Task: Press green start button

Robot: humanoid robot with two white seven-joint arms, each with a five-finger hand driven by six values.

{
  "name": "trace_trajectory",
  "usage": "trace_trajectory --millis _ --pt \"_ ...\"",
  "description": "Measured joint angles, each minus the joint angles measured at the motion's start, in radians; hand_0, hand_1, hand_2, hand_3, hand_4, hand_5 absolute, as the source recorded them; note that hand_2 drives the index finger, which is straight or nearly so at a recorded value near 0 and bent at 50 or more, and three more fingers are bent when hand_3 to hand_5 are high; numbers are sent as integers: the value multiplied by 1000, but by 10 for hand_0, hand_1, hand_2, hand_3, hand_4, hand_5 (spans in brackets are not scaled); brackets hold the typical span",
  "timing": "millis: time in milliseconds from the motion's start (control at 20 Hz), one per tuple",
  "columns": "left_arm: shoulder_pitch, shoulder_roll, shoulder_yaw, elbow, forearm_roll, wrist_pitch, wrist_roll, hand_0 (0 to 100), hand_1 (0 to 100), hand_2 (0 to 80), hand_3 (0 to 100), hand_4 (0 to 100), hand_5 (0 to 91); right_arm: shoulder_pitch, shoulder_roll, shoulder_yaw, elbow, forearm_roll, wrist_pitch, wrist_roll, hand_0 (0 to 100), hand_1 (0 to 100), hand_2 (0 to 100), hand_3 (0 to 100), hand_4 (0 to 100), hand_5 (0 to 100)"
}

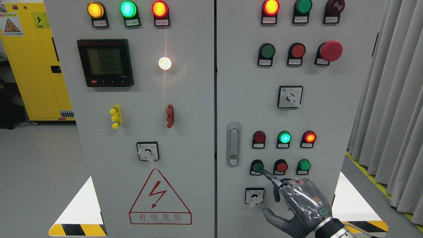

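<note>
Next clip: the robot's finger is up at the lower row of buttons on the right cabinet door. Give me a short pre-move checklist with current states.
1. Right robot hand in view in front of the right cabinet door: ok.
2. Index finger extended, other fingers curled: ok.
3. Fingertip on the lower-left green button, not the red button beside it: ok.
4. Button actually pushed in: cannot tell.
5. Thumb apart from the rotary switch below the button: ok, though close.
6. Green lamp above the button row lit: ok.
</note>
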Motion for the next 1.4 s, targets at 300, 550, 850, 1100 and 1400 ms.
trace_trajectory --millis 300,550,850,1100,1400 --pt "0 0 0 0 0 1 0 120 556 0 0 0 0 -11 0 2 24 0 17 -5 483 627 0 723 744 764" --pt "0 0 0 0 0 -2 0 120 556 0 0 0 0 -19 0 4 41 0 24 -6 489 624 0 723 742 763" --pt "0 0 0 0 0 -3 0 120 556 0 0 0 0 -25 1 6 51 -7 36 -1 493 623 0 722 739 762" --pt "0 0 0 0 0 -4 0 120 556 0 0 0 0 -9 1 6 34 -51 52 9 510 617 0 716 730 753" --pt "0 0 0 0 0 -4 0 120 556 0 0 0 0 66 1 4 -12 -233 55 -5 500 597 0 692 698 674"
